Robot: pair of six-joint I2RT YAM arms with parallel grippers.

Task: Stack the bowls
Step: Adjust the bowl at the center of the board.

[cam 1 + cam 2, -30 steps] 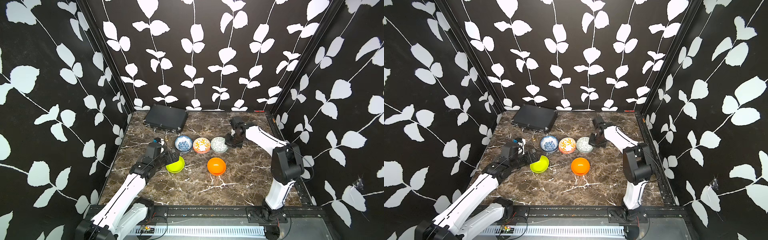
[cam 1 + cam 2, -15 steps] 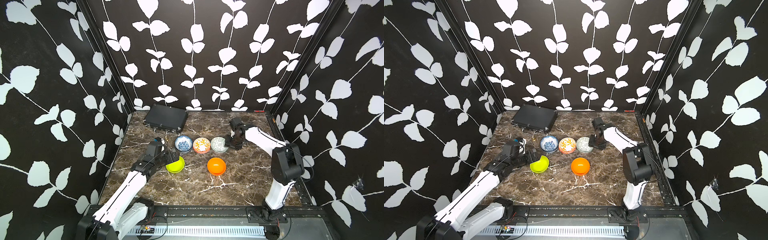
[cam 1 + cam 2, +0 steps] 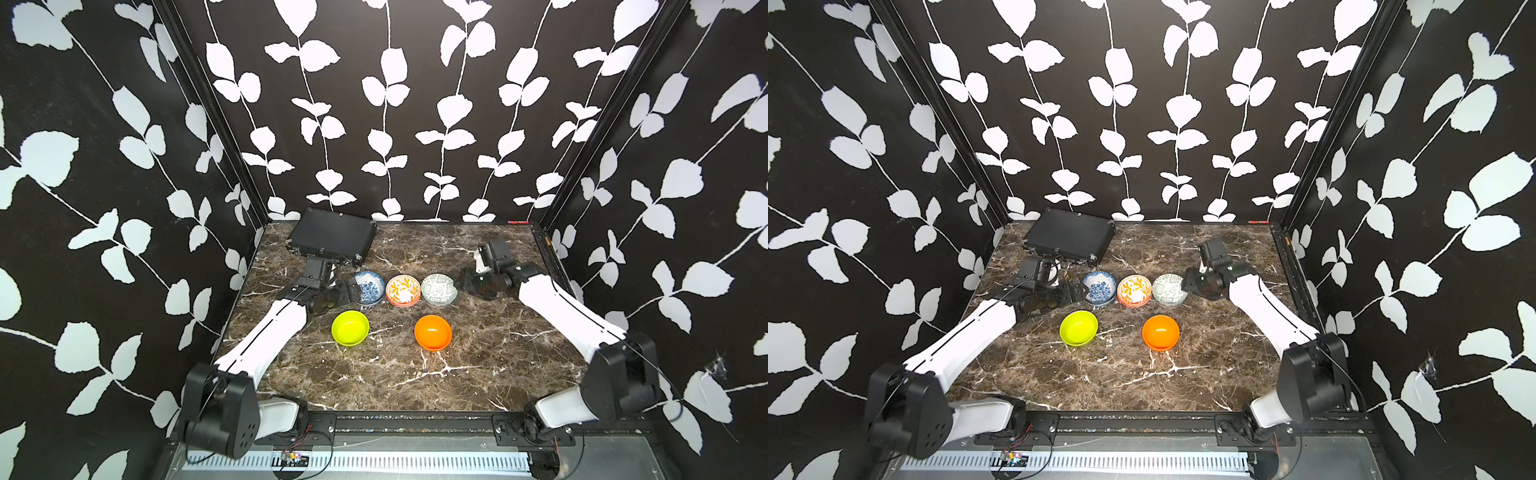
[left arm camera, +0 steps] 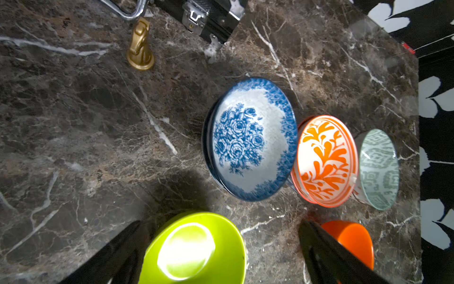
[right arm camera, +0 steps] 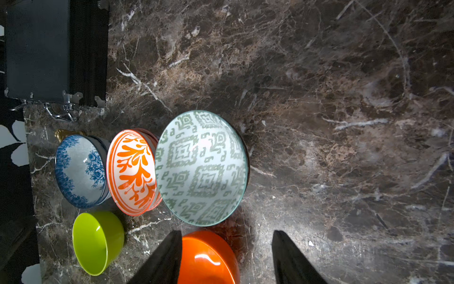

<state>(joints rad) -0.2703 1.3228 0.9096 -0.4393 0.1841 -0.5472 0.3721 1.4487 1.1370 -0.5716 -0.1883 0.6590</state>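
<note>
Three patterned bowls stand in a row in both top views: blue-white floral, orange-white and pale green. The floral bowl and the orange-white bowl each show a second rim beneath. Nearer the front sit a plain lime bowl and a plain orange bowl. My left gripper is open beside the floral bowl and holds nothing. My right gripper is open just right of the pale green bowl and also holds nothing. In the wrist views the lime bowl and the orange bowl lie on the table below the jaws.
A flat black case lies at the back left corner. A small gold chess knight stands between the case and the floral bowl. Patterned walls close in the marble table on three sides.
My right gripper has opened beside the pale green bowl. My left gripper has moved from the lime bowl back towards the floral bowl, leaving the lime bowl uncovered.
</note>
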